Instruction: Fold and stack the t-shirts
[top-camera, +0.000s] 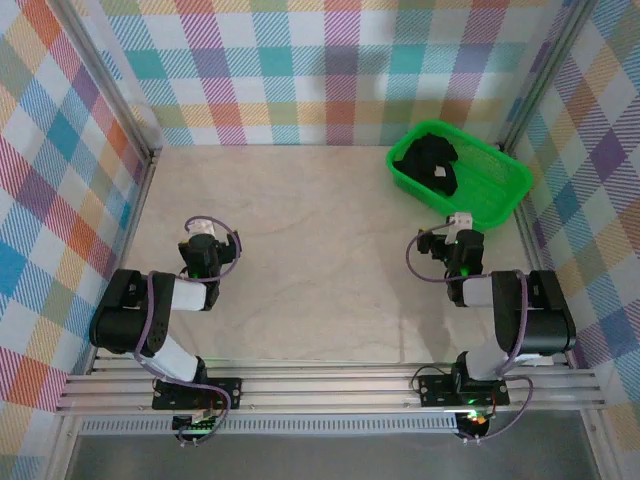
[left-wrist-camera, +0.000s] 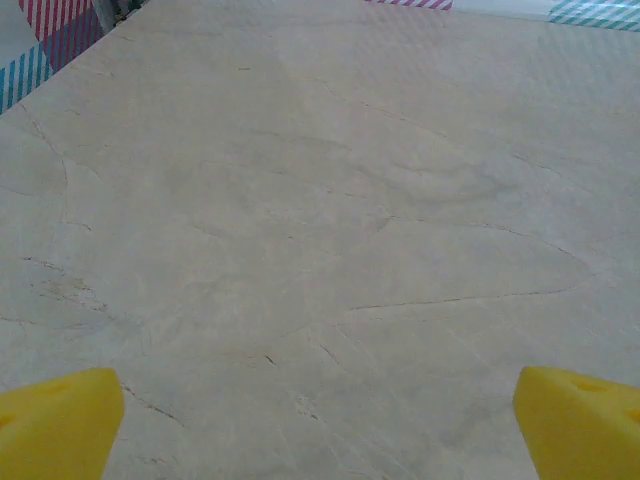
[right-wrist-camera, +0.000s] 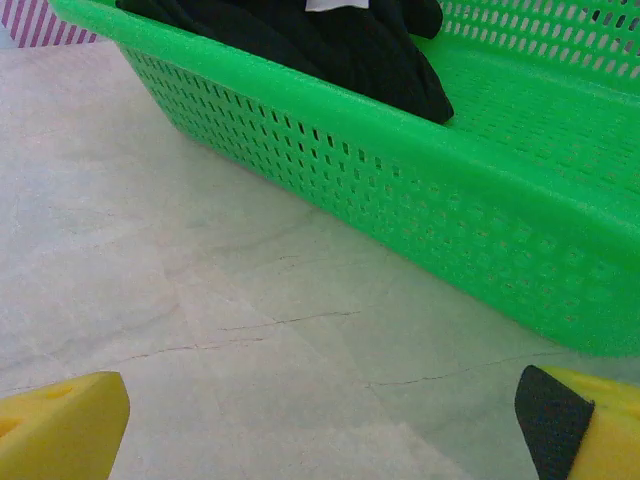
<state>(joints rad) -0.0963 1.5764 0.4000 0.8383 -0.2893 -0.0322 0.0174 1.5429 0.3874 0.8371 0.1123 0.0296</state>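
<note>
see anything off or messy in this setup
Only the t-shirts: they lie crumpled in a heap inside the basket at the far right, unfolded. The basket sits at an angle to the walls. Nothing looks spilled or damaged.

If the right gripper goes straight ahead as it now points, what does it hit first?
Probably the near wall of the green basket, not the black t-shirt inside; depth is unclear.
</note>
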